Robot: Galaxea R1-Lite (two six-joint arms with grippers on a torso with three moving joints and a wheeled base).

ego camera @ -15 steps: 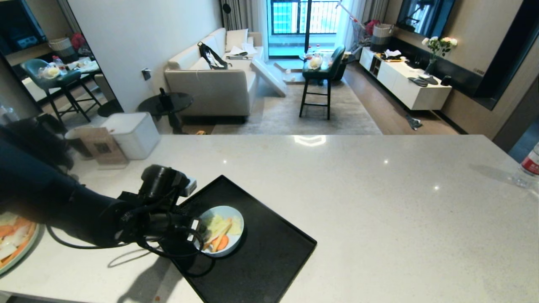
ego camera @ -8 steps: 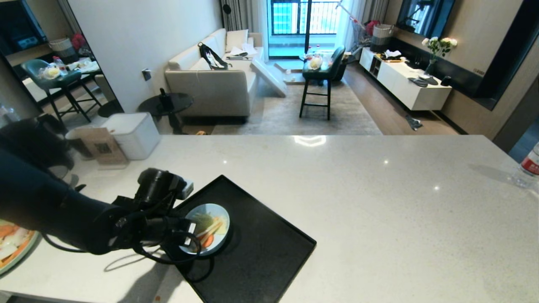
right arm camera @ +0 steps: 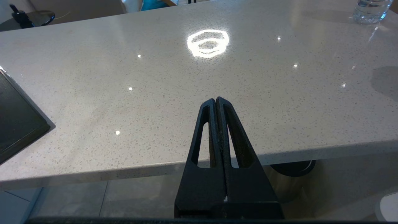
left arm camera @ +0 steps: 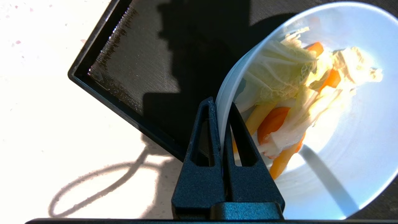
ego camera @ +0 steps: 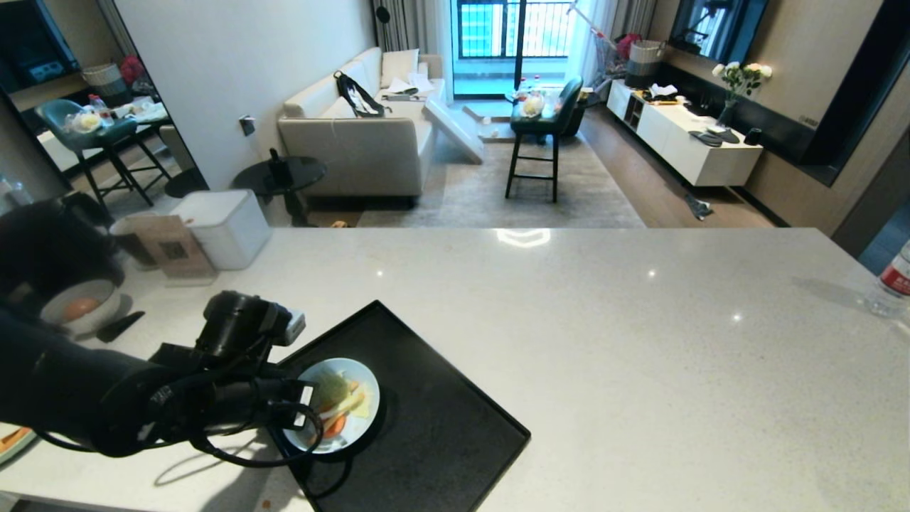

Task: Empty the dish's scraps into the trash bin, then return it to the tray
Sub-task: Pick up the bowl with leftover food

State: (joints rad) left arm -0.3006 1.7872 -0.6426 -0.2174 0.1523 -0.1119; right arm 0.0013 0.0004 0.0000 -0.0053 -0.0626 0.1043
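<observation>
The dish (ego camera: 340, 405) is seen as a small, smooth, pale blue-white bowl, tipped slightly, above the near-left corner of the tray (ego camera: 426, 434). The scraps (ego camera: 341, 402) are heaped inside it: crinkled pale cabbage, orange carrot slices, thin pale sticks. Its left rim is pinched by the left gripper (ego camera: 302, 416), jaws closed tight on the thin wall. From the left wrist view the grip is made plain: one finger inside the bowl, one outside, the dish (left arm camera: 326, 124) hanging over the tray's corner rim (left arm camera: 102, 90) with its shadow thrown on the black surface. From the right wrist view alone, the right gripper (right arm camera: 216, 102) is shown, fingers pressed together on nothing, held off the near edge of the countertop (right arm camera: 155, 77).
</observation>
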